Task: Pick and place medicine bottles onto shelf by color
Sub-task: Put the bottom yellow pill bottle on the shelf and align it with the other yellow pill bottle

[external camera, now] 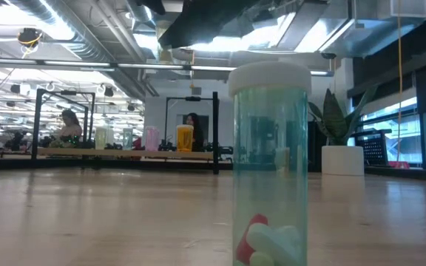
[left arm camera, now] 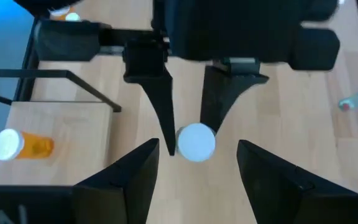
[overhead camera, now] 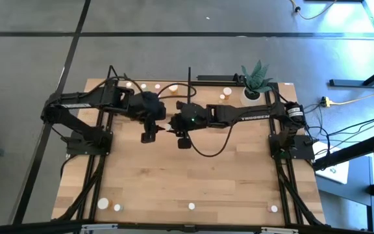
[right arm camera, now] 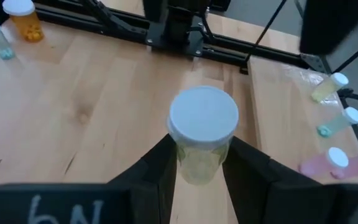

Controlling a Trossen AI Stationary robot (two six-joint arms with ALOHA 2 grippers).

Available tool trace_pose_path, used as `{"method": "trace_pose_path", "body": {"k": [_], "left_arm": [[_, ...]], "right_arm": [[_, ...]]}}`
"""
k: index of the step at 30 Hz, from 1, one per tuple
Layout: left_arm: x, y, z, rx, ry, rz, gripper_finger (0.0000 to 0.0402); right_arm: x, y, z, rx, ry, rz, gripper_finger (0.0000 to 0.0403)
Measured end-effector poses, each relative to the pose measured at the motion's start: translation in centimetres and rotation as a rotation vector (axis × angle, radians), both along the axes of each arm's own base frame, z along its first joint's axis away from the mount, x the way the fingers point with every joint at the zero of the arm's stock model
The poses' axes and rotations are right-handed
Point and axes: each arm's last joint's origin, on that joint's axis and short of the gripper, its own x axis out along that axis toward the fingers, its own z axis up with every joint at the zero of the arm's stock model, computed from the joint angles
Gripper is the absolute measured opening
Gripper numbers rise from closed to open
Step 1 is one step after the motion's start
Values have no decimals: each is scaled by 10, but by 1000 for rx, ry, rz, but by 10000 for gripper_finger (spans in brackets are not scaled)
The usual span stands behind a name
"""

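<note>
Wooden tabletop (overhead camera: 193,175) is filling most of the high view, with grey floor around it and an open workshop showing beyond it in the low view. Along the far edge the shelf (overhead camera: 161,85) is carrying several small bottles, and a white plant pot (overhead camera: 252,95) is standing at the far right corner.

Both arms are reaching toward the table's middle, their grippers almost meeting. The right gripper (right arm camera: 197,163) is gripping a pale, clear-bodied bottle (right arm camera: 202,134) with a white cap, its fingers pressing the body on both sides below the cap; the bottle is standing upright, its long axis vertical. The left gripper (left arm camera: 196,163) is sitting directly opposite with its fingers spread wide and nothing between them, the capped bottle lying just ahead of that gap. So the right arm has the bottle, and the shelf is lying behind both grippers.

More bottles, among them an orange one (overhead camera: 117,207), are waiting along the near edge. White lettering on the right arm is reading "TROSSEN".
</note>
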Motion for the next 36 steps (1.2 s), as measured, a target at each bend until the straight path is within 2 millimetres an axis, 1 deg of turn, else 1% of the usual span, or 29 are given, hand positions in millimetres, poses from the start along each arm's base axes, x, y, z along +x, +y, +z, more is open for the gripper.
{"method": "trace_pose_path", "body": {"k": [3, 8, 16, 21, 27, 36], "left_arm": [[2, 4, -4, -1, 4, -7, 209], [7, 6, -20, -29, 25, -35, 209], [10, 7, -27, 22, 18, -51, 209], [11, 7, -38, 23, 41, -54, 209], [12, 8, -37, 53, 36, -50, 209], [12, 8, -37, 55, 28, -49, 209]], "right_arm": [[0, 0, 0, -1, -2, -2, 119], [0, -1, 1, -2, -7, -4, 119], [0, -1, 1, -2, -8, -4, 119], [0, -1, 1, -2, -9, -5, 119], [0, -1, 1, -9, -8, -18, 119], [0, -1, 1, -7, -10, -20, 119]]}}
